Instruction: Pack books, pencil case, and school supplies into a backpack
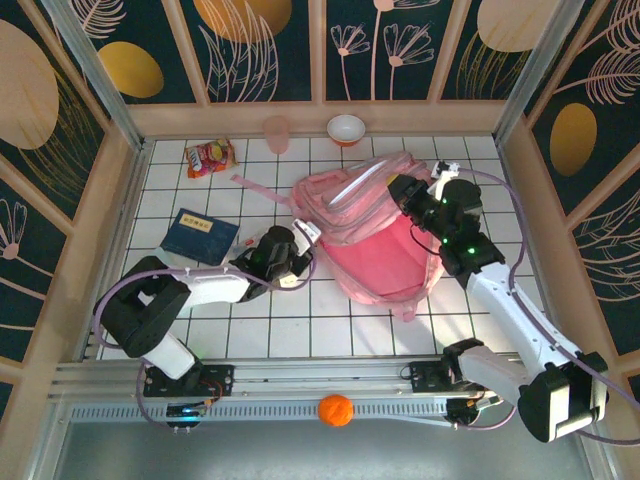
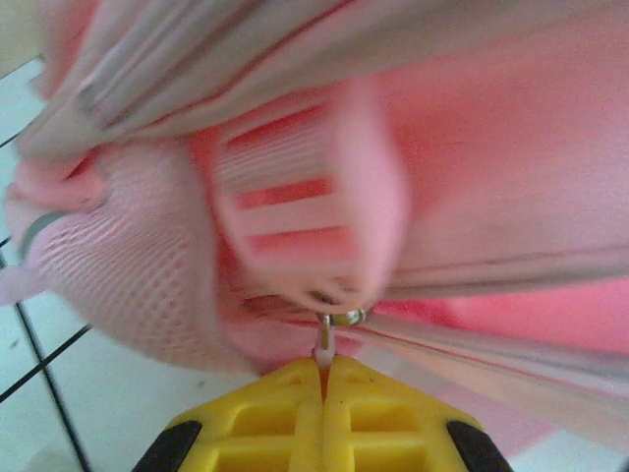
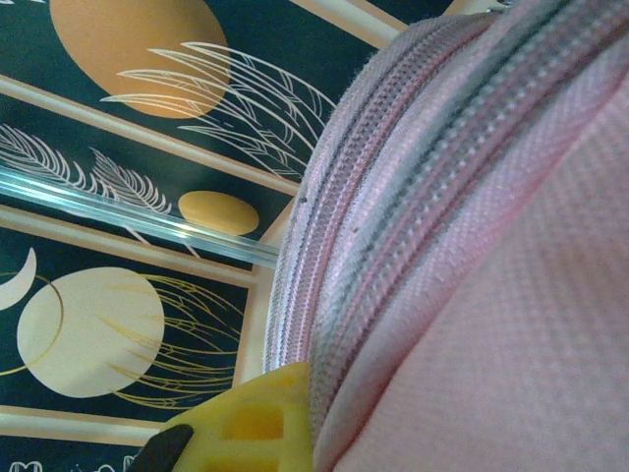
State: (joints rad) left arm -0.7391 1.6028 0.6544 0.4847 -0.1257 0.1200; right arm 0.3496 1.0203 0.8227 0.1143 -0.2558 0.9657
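Pink backpack [image 1: 375, 235]: slumped in the middle of the tiled counter [image 1: 330, 315], between the two arms.
Progress: early days, I reckon. The navy book [image 1: 200, 236] lies flat on the counter left of the bag, well apart from it, so it's not packed yet. Looks like the opening-the-bag step.
To do: get the zip run open, then the book and the smaller bits go in.
Left pincer [image 2: 322, 366]: yellow fingers [image 2: 265, 418] pressed together, nipping the little metal zip pull [image 2: 329, 323] at the bag's left edge, right beside a mesh pocket [image 2: 128, 265].
Right pincer [image 1: 402, 192]: up at the bag's far top edge. Closed, with one yellow finger [image 3: 251, 423] jammed against the zip track [image 3: 413, 197]. My guess is it's pinching the fabric there to steady the bag.
Other stuff: snack packet [image 1: 209, 158], pink cup [image 1: 276, 133] and bowl [image 1: 346, 129] along the far edge, orange ball [image 1: 336, 410] down by the arm bases.
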